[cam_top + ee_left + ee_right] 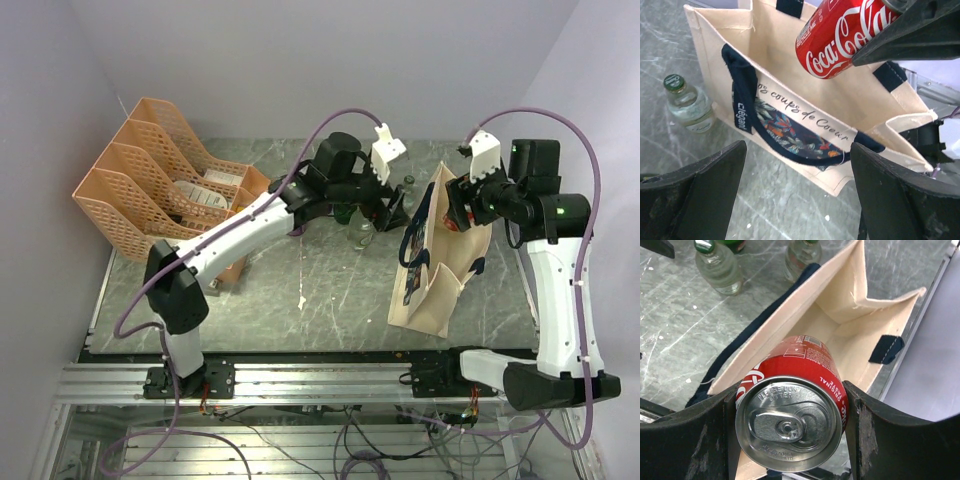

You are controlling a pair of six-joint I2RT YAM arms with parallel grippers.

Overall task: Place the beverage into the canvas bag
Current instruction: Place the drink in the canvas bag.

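Right wrist view first: state of the right tool (pixel 792 440)?

— Clamped on a red Coca-Cola can (pixel 800 365), one dark finger pressed to each side, pull-tab end toward the camera.

And beneath that tool?

— Open mouth of the canvas bag (pixel 840 325), cream lining in plain sight just past the can's far end. Can held above the opening, well clear of the bag's bottom. Touching the cloth or not: cannot tell.

Anything beyond the fingers?

— Glass bottles (pixel 717 267) upright on the grey marbled counter (pixel 670 330), outside the bag's long side, ahead and to the left of the tool.

Left wrist view?

— Left tool (pixel 797 200) spread wide, nothing between its fingers. Straight ahead of it, the bag's printed outer pocket and a navy strap handle (pixel 740 95) drooping over the side. Higher up, the same can tilted over the bag's mouth in the other tool's grip. Off to the left of the fingers, one green-capped bottle standing near the bag's corner.

Top external view?

— Bag upright between the two tools, left one just beside its flank, right one over its top edge. Orange file trays (pixel 150 180) far back on the left, well apart from both tools.
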